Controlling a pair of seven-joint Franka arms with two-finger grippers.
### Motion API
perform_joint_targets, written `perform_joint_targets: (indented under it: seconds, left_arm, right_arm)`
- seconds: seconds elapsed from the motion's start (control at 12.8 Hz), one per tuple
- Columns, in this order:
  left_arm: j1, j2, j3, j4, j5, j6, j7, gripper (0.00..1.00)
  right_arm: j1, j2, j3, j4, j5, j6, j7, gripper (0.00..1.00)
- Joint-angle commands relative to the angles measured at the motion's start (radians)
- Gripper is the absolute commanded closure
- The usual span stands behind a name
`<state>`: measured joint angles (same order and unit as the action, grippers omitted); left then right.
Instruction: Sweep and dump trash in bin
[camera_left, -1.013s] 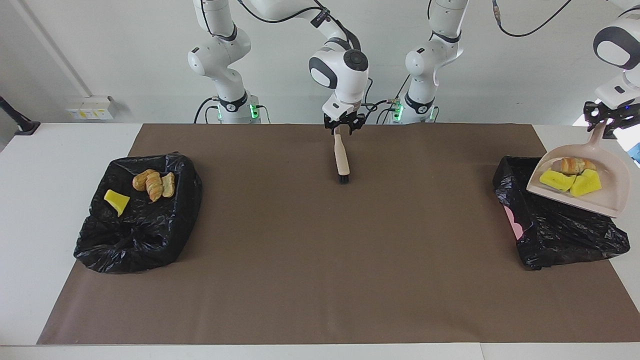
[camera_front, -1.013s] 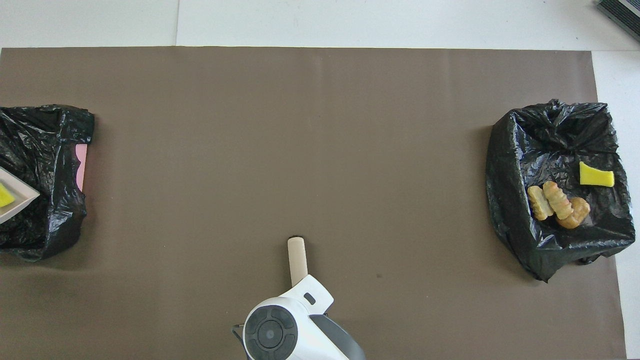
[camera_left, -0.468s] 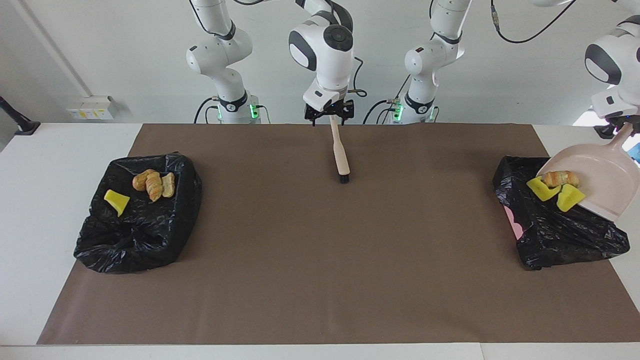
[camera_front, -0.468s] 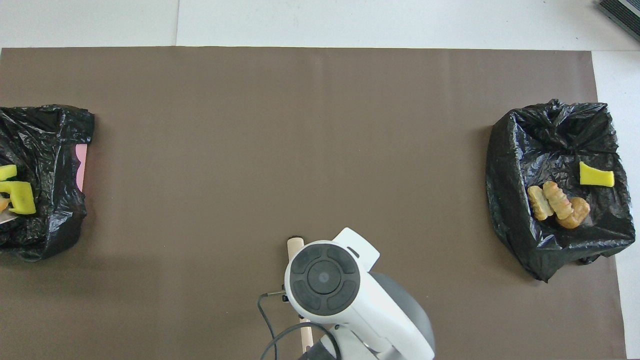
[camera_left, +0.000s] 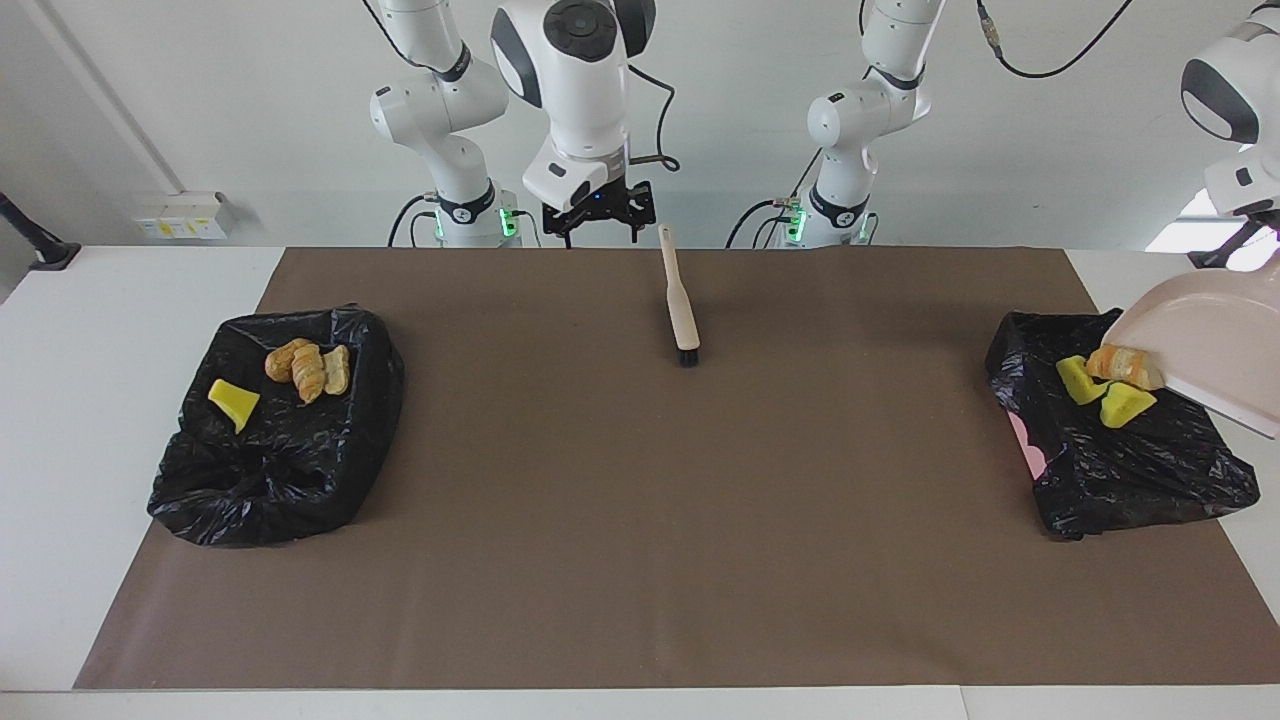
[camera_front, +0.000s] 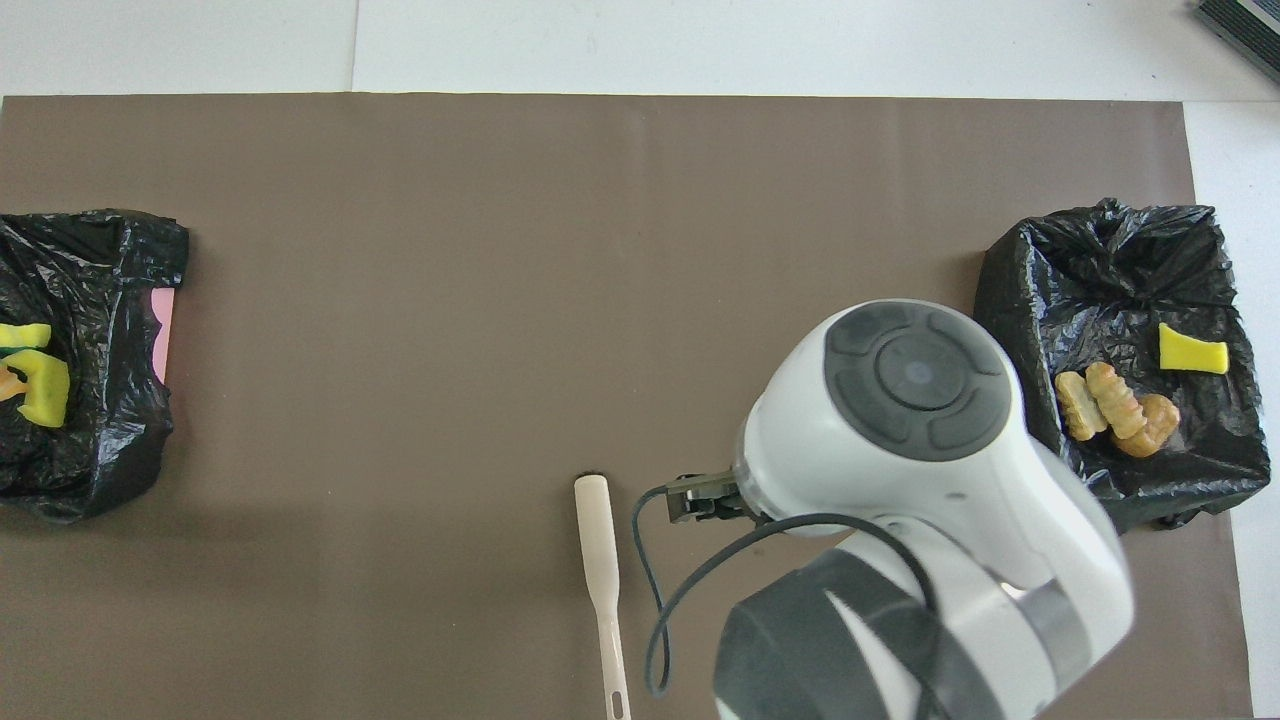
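Below the left hand (camera_left: 1235, 245), trash (camera_left: 1103, 382) lies in the bin (camera_left: 1150, 470).

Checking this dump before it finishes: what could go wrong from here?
The bread lump lies in the bin by the lip of the dustpan, tilted by the left gripper, close to the bin rim nearer the robots; it might roll outside. The right gripper hangs open by the brush and could knock it.

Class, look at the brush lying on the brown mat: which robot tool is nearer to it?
Right. The right tool hangs beside the brush handle's tip. The left tool holds the dustpan over the bin at the left arm's end.
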<state>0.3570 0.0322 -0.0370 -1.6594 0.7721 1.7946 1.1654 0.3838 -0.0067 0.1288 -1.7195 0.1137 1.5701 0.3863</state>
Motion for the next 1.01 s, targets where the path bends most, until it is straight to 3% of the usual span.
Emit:
perform_joint_targets:
  seconds: [0.0,0.31,0.55,0.94]
  left_arm:
    - [-0.020,0.020,0.006,0.076,0.026,-0.035,0.019,1.00]
    - [-0.044,0.006,-0.004,0.122,-0.025,-0.073,0.034,1.00]
    - [-0.047,-0.015,-0.017,0.121,-0.192,-0.083,0.016,1.00]
    - [-0.065,-0.040,-0.067,0.090,-0.472,-0.148,-0.331,1.00]
  right_arm:
    - [-0.094,-0.012,0.009,0.061,-0.012,-0.051,-0.147,0.00]
    - [-0.255,-0.035,-0.001,0.078,-0.028,-0.082,-0.260,0.00]
    - [-0.318,-0.042,-0.027,0.093,-0.046,-0.085,-0.337,0.00]
    - [-0.468,-0.025,-0.037,0.144,-0.117,-0.067,-0.343,0.00]
